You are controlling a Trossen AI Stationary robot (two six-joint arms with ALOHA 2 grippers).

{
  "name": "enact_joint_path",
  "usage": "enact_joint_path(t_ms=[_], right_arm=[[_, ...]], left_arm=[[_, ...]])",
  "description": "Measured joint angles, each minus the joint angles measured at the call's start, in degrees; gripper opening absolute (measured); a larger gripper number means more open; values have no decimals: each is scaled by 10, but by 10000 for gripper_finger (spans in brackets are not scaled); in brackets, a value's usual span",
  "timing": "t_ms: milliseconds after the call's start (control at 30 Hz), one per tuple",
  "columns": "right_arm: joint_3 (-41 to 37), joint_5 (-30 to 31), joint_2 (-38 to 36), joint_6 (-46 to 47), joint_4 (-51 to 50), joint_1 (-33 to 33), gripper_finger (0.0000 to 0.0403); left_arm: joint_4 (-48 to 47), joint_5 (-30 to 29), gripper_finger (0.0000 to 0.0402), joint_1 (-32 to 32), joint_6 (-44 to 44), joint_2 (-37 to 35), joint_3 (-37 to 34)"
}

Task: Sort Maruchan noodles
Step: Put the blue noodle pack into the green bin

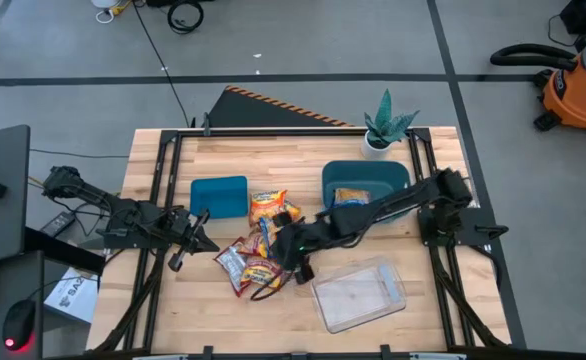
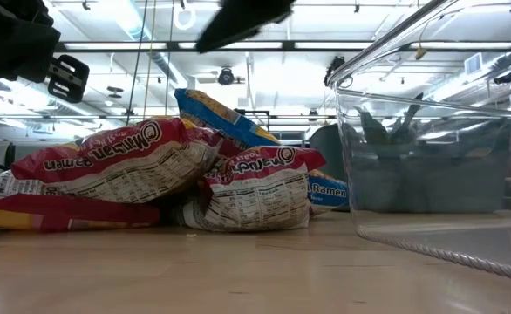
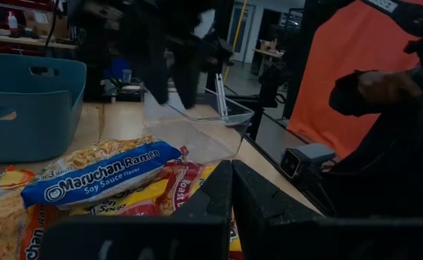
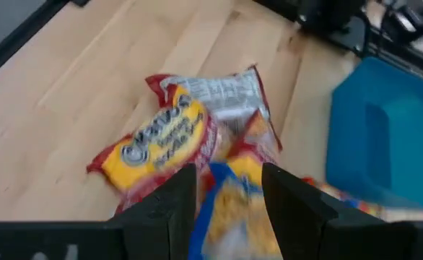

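Right gripper is stretched across the table centre, hanging over the noodle pile; fingers spread apart, a blue-and-yellow packet showing in the gap below them, contact not clear. Left gripper sits at the pile's left edge, jaws pressed together, nothing held. The pile is mid-table: red-and-yellow packets stacked at the near side, orange ones at the far side by the left teal bin. Right teal bin at far right already has one blue-and-yellow packet inside. Clear tray lies near-right of the pile, apart from it.
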Motion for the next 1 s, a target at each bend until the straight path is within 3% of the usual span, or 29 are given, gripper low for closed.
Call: enact_joint_path(t_ms=[300,400,533,767,1000], right_arm=[[97,6,99,-41,-63,4,163],[105,48,119,-62,-72,4,155],[105,98,130,-86,-80,4,118],[106,116,119,-86,-82,1,12],[106,208,80,-88,-120,2,15]], left_arm=[[1,0,14,0,0,0,0],[1,0,14,0,0,0,0],[1,0,14,0,0,0,0],[1,0,14,0,0,0,0],[1,0,14,0,0,0,0]])
